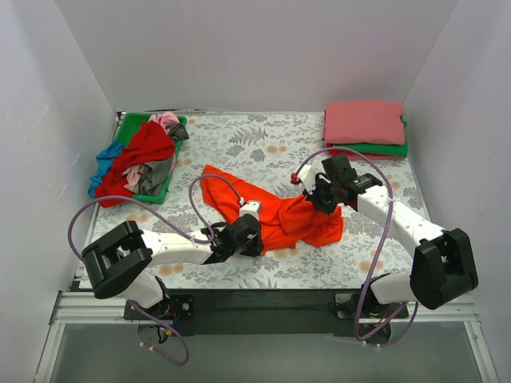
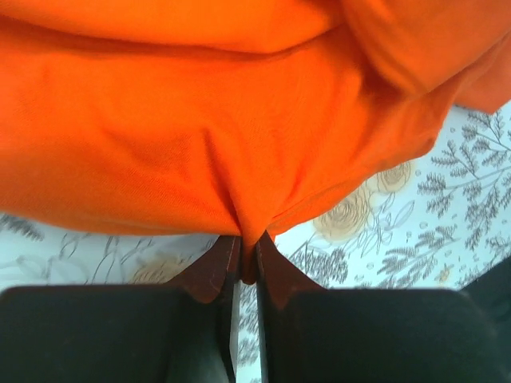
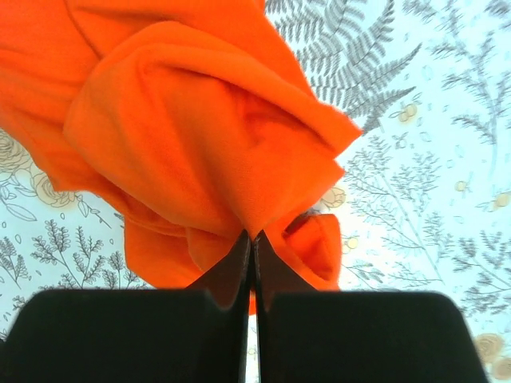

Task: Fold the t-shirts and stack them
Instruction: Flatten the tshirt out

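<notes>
A bright orange-red t-shirt (image 1: 275,217) lies crumpled on the floral table cloth in the middle of the top view. My left gripper (image 1: 254,239) is shut on its near edge; the left wrist view shows a pinch of the orange-red cloth (image 2: 200,144) between the jaws of the left gripper (image 2: 247,259). My right gripper (image 1: 318,195) is shut on the shirt's right side and holds it bunched a little above the cloth; in the right wrist view the shirt (image 3: 200,136) hangs from the right gripper (image 3: 252,239). A folded coral pink shirt (image 1: 363,121) lies on a folded green one (image 1: 383,149) at the back right.
A green basket (image 1: 128,128) at the back left holds a heap of unfolded shirts: deep red (image 1: 144,152), blue (image 1: 104,163), light pink (image 1: 166,120) and grey (image 1: 156,175). White walls enclose the table on three sides. Purple cables loop over both arms.
</notes>
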`<state>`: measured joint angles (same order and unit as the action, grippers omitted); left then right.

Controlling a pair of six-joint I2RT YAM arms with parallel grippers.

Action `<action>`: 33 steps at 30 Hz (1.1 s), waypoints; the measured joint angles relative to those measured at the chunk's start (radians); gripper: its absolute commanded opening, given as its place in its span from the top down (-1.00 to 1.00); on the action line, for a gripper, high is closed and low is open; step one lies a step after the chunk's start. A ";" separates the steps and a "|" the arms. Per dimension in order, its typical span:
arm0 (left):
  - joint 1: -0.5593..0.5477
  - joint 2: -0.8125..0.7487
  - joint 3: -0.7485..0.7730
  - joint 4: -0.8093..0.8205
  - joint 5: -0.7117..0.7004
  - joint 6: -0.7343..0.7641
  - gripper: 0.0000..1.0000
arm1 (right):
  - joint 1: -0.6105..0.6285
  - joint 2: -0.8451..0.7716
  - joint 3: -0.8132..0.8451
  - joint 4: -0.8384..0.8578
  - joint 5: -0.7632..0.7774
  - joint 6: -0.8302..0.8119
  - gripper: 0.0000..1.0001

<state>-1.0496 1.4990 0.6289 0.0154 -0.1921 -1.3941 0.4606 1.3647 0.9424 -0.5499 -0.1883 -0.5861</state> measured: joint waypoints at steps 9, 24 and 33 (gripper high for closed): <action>-0.001 -0.394 -0.095 -0.065 -0.021 0.023 1.00 | -0.036 -0.189 0.087 -0.112 -0.077 -0.085 0.97; -0.006 -0.838 0.125 -0.252 0.019 0.180 1.00 | -0.396 -0.437 0.487 -0.485 -0.472 -0.311 0.97; -0.006 -0.949 0.377 -0.257 0.196 0.234 1.00 | -0.624 -0.536 0.843 -0.641 -0.661 -0.409 0.97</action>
<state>-1.0561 0.5495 1.0054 -0.2413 0.0044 -1.1599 -0.1631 0.8288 1.7855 -1.1908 -0.8497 -0.9947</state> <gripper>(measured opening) 0.053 0.021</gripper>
